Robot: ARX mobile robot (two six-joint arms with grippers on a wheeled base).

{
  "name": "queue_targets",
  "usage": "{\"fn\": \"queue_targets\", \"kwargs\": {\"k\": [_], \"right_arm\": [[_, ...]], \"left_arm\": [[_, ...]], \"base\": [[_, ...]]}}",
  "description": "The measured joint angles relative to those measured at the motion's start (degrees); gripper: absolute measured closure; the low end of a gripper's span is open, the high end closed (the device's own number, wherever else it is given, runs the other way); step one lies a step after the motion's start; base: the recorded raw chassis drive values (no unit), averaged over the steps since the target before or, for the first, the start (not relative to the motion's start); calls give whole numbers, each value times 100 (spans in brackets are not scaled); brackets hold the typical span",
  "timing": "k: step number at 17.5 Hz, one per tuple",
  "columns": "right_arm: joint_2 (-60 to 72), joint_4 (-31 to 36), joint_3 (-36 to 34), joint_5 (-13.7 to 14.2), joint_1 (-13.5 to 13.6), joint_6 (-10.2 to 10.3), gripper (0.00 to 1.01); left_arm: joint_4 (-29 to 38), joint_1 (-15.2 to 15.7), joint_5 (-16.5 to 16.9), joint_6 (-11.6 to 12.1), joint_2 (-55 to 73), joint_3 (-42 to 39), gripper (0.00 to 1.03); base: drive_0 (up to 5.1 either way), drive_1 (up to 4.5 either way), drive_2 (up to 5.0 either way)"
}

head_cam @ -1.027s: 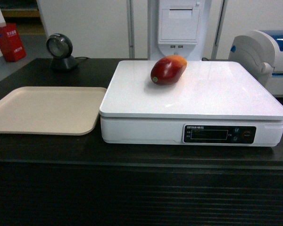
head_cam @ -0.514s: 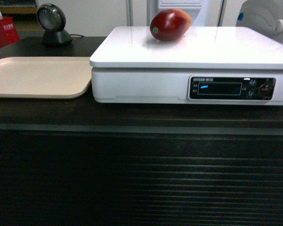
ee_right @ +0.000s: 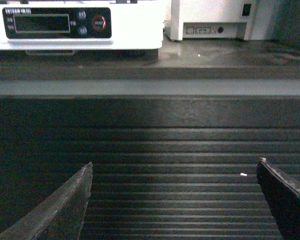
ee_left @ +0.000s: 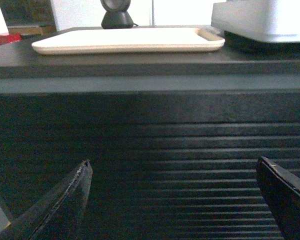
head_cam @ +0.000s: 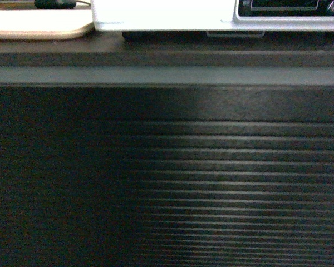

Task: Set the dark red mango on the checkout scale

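The checkout (head_cam: 167,167) worktop's ribbed front fills my head view, so my worry is clipping its edge if I drive or lift blind from this low. The scale (head_cam: 167,14) sits on top, only its base showing, beside the tray (ee_left: 125,40). I can't see the mango from here, so I can't confirm it rests on the platform. Both arms hang low, facing the panel: left gripper (ee_left: 172,200) and right gripper (ee_right: 172,200) fingers spread wide, empty.
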Motion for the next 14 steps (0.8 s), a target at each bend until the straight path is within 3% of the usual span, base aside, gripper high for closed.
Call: {"fn": "queue_targets", "kwargs": {"k": [14], "right_arm": [[0, -15, 0, -2, 0, 0, 3]], "left_arm": [[-24, 0, 2, 0, 0, 0, 5]], "base": [[0, 0, 0]]}}
